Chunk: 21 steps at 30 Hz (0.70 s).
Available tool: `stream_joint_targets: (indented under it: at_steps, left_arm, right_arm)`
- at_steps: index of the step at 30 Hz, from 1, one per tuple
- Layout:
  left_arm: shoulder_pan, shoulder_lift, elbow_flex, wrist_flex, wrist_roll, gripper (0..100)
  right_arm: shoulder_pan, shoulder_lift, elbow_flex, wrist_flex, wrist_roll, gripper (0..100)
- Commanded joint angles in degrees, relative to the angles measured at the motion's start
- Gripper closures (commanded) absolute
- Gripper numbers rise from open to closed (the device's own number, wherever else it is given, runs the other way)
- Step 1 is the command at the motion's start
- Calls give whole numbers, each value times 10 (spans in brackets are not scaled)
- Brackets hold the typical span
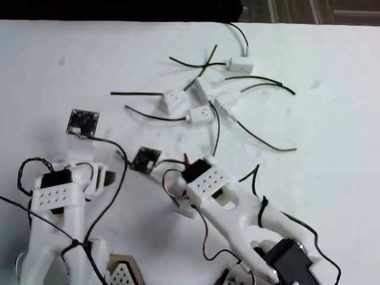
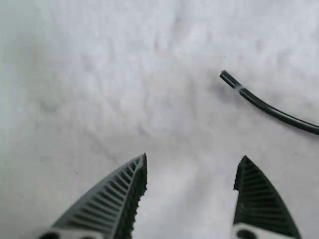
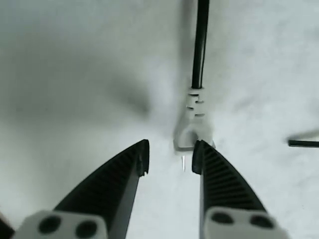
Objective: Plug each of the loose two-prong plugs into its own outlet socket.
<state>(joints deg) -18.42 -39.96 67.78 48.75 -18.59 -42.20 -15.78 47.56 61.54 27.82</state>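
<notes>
My right gripper (image 3: 169,150) is open just above the white table, and a white two-prong plug (image 3: 192,130) lies between its fingertips, close against one finger (image 3: 219,179). The plug's metal prong points toward the camera and its black cord (image 3: 200,40) runs straight away. My left gripper (image 2: 192,169) is open over bare table with nothing between its fingers; a loose black wire end (image 2: 259,102) lies farther off. In the high view several white outlet sockets (image 1: 200,114) (image 1: 174,101) (image 1: 240,64) sit in a cluster at the far middle, beyond both arms.
Black cords (image 1: 261,139) curl around the sockets and trail to the right. The left arm (image 1: 56,199) and right arm (image 1: 211,185) stand at the near edge, with their own black and red wires looping beside them. Bare table (image 1: 59,71) lies far left.
</notes>
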Motion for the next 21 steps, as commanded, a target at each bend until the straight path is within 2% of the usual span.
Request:
stream_joint_targets:
  at_steps: [1, 9, 16, 21]
  left_arm:
    - [-6, -16, -3, -5, -7, 714]
    - [-7, -16, -3, -5, -7, 714]
    - [-7, -16, -3, -5, -7, 714]
    - [-7, -16, -3, -5, -7, 714]
  right_arm:
    - [2, 17, 4, -34, 2, 851]
    - [30, 118, 4, -103, 31, 854]
    - [71, 124, 4, -108, 84, 976]
    - [72, 114, 3, -108, 93, 981]
